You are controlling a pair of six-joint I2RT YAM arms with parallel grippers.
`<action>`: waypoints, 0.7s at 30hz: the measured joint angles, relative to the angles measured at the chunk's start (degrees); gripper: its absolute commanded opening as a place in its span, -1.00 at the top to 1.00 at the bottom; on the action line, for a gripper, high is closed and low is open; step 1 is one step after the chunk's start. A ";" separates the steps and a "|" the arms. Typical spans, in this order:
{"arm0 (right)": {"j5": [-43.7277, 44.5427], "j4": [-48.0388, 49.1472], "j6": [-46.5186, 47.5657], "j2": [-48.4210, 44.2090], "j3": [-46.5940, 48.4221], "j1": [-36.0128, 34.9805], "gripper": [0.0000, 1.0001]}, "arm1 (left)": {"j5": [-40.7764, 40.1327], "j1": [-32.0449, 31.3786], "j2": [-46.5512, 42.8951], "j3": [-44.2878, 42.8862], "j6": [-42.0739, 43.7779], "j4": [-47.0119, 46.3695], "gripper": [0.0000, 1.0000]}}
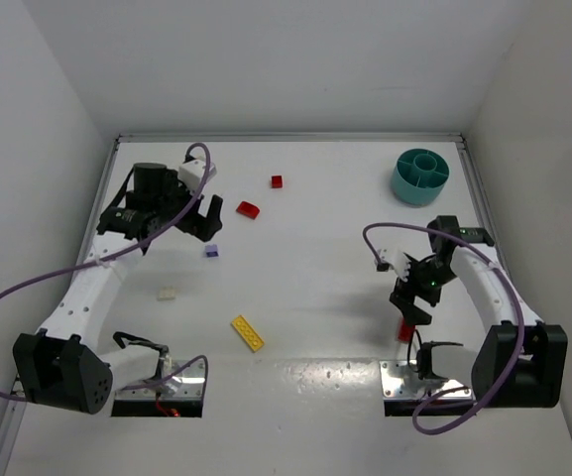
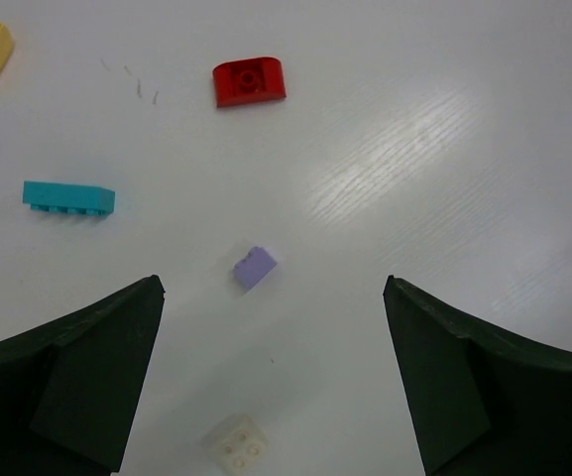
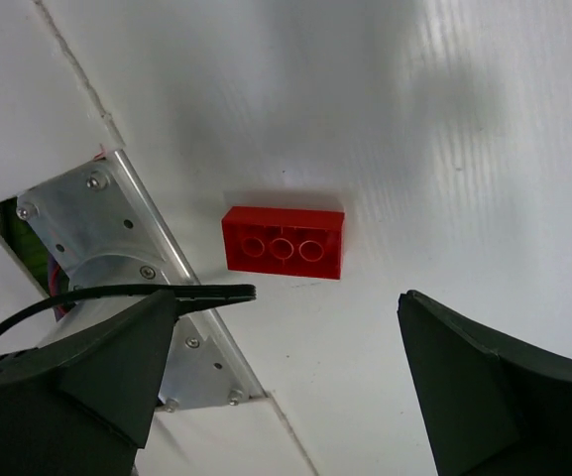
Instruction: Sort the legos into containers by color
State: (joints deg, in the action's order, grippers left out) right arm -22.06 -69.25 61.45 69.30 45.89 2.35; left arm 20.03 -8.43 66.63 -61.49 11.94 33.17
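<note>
Right wrist: my right gripper [image 3: 287, 302] gapes empty over the red brick [image 3: 284, 243] mid-frame; I'd centre, then descend squarely.

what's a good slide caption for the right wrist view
Open right gripper hovering over a red lego lying on the white table beside a metal base plate.

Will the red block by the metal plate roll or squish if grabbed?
Probably neither: the red block looks like hard plastic with flat sides. It's small, so likely light, and may slide on the smooth table.
</note>
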 measured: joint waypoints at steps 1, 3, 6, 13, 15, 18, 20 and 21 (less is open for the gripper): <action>1.05 1.33 -1.11 -0.44 -1.29 -0.33 -0.79 | -0.57 -0.20 0.24 0.04 -0.55 -0.46 -0.99; 3.06 2.89 -3.08 -1.57 -3.65 -1.33 -0.60 | -1.57 -0.28 0.63 0.07 -1.66 -1.07 -0.99; 6.97 4.28 -6.14 -2.29 -6.32 -2.71 -0.56 | -2.95 -0.28 0.90 0.48 -2.78 -2.10 -0.99; 10.84 6.14 -9.97 -1.84 -7.89 -3.65 -0.88 | -4.55 -0.28 1.25 1.55 -4.70 -3.91 -0.99; 11.08 6.67 -10.05 -1.70 -7.96 -4.07 -0.99 | -4.96 -0.28 1.66 1.62 -5.14 -4.22 -0.99; 11.17 8.39 -9.99 -2.29 -9.20 -5.09 -0.99 | -5.57 -0.28 2.01 1.77 -5.70 -4.20 -0.99; 11.32 9.09 -10.01 -2.82 -10.19 -5.79 -0.95 | -5.92 -0.28 2.01 1.79 -6.25 -4.26 -0.99; 11.37 9.42 -10.05 -2.95 -10.60 -6.19 -0.89 | -6.08 -0.33 2.01 1.79 -6.49 -4.31 -0.99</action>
State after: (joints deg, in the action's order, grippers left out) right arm -10.70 -59.83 51.40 66.35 35.29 -3.84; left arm 13.96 -8.75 68.64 -59.70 5.45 28.86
